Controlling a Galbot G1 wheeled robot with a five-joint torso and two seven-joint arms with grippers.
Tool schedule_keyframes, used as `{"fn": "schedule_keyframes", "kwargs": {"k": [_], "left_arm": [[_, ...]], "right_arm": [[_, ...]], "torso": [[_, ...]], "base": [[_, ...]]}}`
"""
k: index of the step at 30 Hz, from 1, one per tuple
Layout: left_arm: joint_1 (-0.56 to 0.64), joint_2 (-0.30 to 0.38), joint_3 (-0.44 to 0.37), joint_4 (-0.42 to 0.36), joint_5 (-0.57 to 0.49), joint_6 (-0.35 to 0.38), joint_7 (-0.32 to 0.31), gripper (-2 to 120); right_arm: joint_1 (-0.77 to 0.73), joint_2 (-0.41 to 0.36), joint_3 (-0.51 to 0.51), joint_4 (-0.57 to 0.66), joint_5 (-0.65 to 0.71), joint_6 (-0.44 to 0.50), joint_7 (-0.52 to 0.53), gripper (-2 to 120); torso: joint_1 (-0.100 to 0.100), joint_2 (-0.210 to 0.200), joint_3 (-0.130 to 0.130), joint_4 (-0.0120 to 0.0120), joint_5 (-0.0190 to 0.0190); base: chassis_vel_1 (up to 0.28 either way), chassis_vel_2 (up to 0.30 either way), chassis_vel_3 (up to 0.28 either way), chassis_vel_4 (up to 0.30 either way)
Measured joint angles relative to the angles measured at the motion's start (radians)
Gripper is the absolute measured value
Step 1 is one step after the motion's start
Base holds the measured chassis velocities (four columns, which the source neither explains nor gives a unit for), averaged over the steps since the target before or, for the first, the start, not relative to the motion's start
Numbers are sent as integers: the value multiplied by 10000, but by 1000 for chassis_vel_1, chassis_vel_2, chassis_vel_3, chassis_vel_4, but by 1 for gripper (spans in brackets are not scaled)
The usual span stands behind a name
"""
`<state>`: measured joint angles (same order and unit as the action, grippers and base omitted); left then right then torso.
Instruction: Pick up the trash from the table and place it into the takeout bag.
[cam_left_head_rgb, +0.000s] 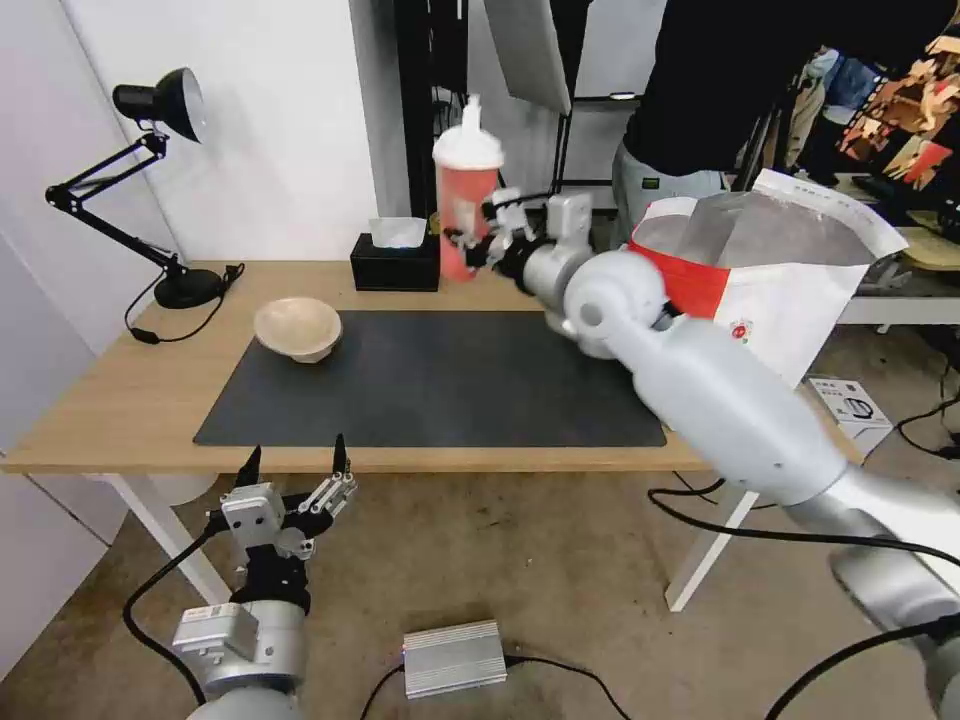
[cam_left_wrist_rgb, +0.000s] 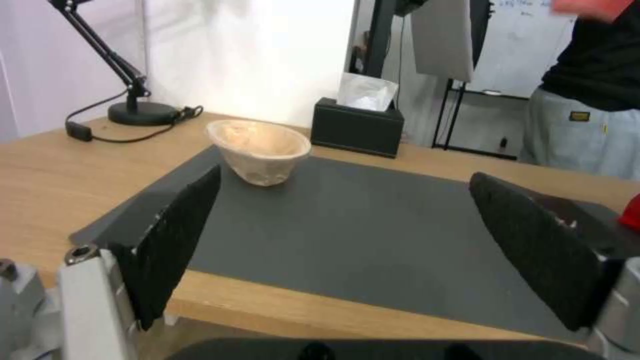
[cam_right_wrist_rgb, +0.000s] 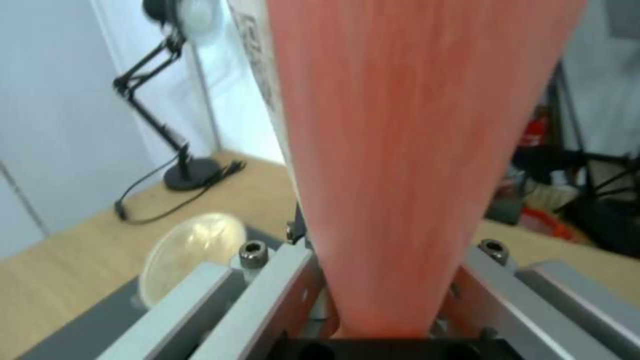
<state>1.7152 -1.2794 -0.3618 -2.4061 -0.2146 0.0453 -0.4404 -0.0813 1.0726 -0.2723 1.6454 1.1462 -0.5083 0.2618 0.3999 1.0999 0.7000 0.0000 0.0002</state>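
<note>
Right gripper (cam_left_head_rgb: 478, 245) pinches red cup (cam_left_head_rgb: 464, 205) aloft; keep it upright, carry right over takeout bag (cam_left_head_rgb: 790, 290); left gripper (cam_left_head_rgb: 295, 465) spread, idle

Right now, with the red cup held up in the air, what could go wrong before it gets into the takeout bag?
1. The right gripper is shut on the lower part of the tall red cup, so the cup might tip or slip.
2. The takeout bag stands at the table end with its flap up; the cup could catch its rim.
3. The domed lid might come off.
</note>
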Motion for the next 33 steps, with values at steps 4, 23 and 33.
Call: {"fn": "schedule_keyframes", "kwargs": {"k": [4,23,33], "left_arm": [[-129,-23,35,59,0,0,1,100],[-151,-157,272,90,-133,64,-32,100],[-114,-154,305,90,-108,67,-40,100]], "right_arm": [[271,-401,148,366,343,-175,516,5],[-784,-2503,1708,1735,1200,-777,1414,5],[-1383,-3300,2713,2016,1640,-1029,1594,5]], "torso": [[0,0,-1,0,-2],[1,1,0,0,-2],[0,0,0,0,0]], "base": [[0,0,0,0],[0,0,0,0],[0,0,0,0]]}}
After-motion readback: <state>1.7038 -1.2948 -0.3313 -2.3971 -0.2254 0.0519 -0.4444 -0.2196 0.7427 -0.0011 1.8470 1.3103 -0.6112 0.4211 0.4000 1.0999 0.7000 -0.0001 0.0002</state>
